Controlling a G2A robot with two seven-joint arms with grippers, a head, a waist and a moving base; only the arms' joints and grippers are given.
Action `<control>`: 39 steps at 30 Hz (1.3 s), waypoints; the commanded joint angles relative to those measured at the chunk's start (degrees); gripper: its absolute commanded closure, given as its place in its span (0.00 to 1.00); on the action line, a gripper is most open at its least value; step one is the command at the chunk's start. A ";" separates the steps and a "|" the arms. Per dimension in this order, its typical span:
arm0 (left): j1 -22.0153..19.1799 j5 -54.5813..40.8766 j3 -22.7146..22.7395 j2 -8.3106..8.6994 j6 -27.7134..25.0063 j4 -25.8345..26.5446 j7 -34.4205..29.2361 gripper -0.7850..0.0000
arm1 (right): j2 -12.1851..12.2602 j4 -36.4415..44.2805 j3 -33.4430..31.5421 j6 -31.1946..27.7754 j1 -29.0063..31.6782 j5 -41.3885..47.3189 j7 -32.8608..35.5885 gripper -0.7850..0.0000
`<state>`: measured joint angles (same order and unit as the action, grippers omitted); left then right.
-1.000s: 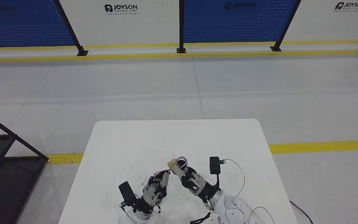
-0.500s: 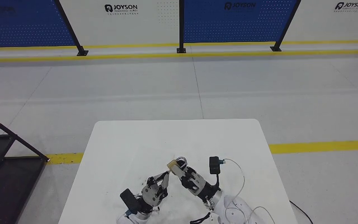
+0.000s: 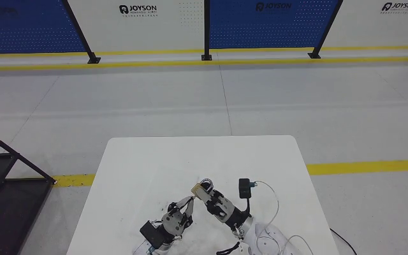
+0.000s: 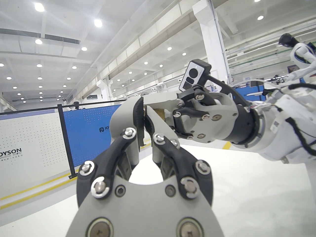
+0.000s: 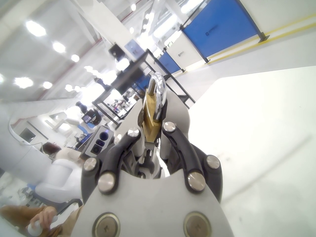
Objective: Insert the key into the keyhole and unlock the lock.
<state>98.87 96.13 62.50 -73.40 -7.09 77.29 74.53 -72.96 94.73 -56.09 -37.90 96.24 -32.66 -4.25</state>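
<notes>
Grippers: two are counted, both held over the near edge of the table [image 3: 159, 159].
Left gripper [image 4: 143, 110]: the fingers are drawn nearly together, with a thin gap left between the pads; a key between them cannot be made out.
Right gripper [image 5: 155, 109]: clamped tight on the brass body of the lock [image 5: 149, 114].
Lock: one is counted, held off the table just beyond the left gripper's tips, its chrome shackle [image 5: 159, 87] pointed away from the wrist.
Table: one is counted, white.

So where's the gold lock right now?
The lock is clamped in the right gripper, held up over the near part of the white table, with the left gripper close beside it.
</notes>
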 commanded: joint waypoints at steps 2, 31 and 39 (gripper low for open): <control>-0.06 0.76 0.05 0.12 1.42 -0.12 0.10 1.00 | 0.04 -0.05 -0.06 -0.33 0.05 0.23 -0.29 1.00; 3.66 -17.09 -0.09 2.31 -29.65 3.23 -13.01 0.61 | 0.30 -0.41 -0.71 -2.20 0.19 1.47 -3.07 1.00; 5.57 -24.40 1.91 3.22 -34.81 7.71 -22.30 0.65 | 0.23 -0.56 -0.17 -1.30 -0.23 1.09 -2.62 1.00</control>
<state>104.30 71.85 64.26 -70.25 -42.14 84.64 52.87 -72.72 94.17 -56.32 -39.30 96.04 -31.52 -6.89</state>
